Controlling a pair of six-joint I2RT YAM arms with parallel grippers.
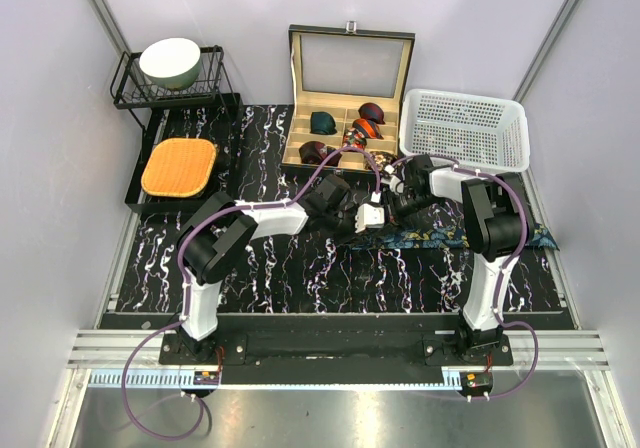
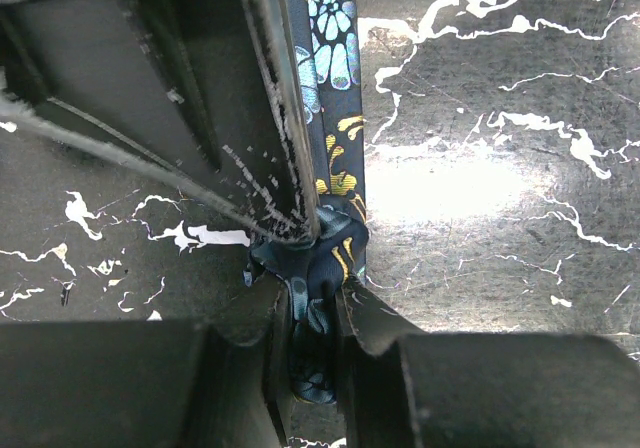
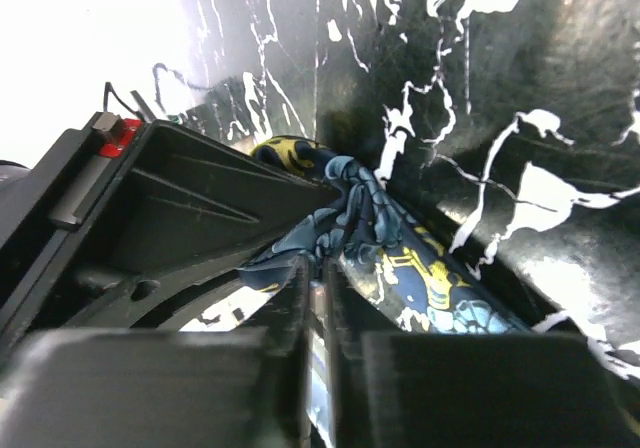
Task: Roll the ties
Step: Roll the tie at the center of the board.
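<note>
Rolling is barely begun: at the centre of the mat (image 1: 300, 268), the navy tie (image 2: 335, 168) is pinched by left gripper (image 2: 312, 318) and right gripper (image 3: 315, 278); further winding is needed.

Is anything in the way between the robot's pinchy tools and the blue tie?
No, nothing is in the way. The left tool is pinching the bunched end of the tie, and the right tool is pinching the same tie right next to it.
</note>
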